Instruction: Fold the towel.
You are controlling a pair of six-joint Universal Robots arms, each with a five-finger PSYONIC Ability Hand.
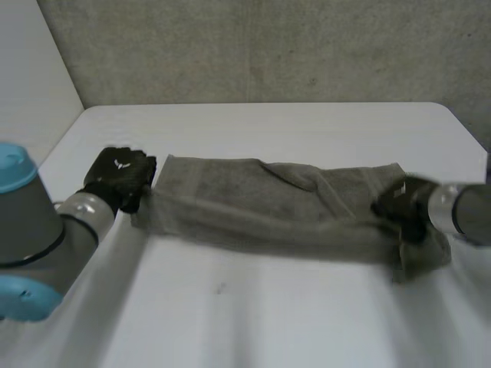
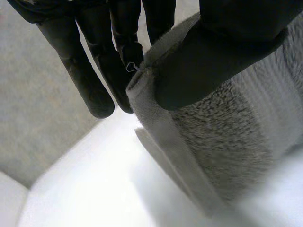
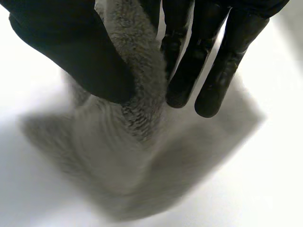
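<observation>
Your left hand (image 1: 116,176) and right hand (image 1: 399,204) each pinch one end of the towel (image 1: 261,208), stretched across mid-frame over the table (image 1: 268,322); you look mid-fold, with folds left to make.

The robot's left arm (image 1: 31,238) reaches in from the near left, its black left hand (image 1: 119,178) showing its back to the head camera and pinching one end of the grey towel (image 1: 253,205) between thumb (image 2: 222,52) and straight fingers (image 2: 80,71). The right arm (image 1: 464,211) comes in low from the opposite side, where the right hand (image 1: 400,203) pinches the towel's other end, thumb pressed towards the fingers with a fold of cloth between them. The two hands are well apart
</observation>
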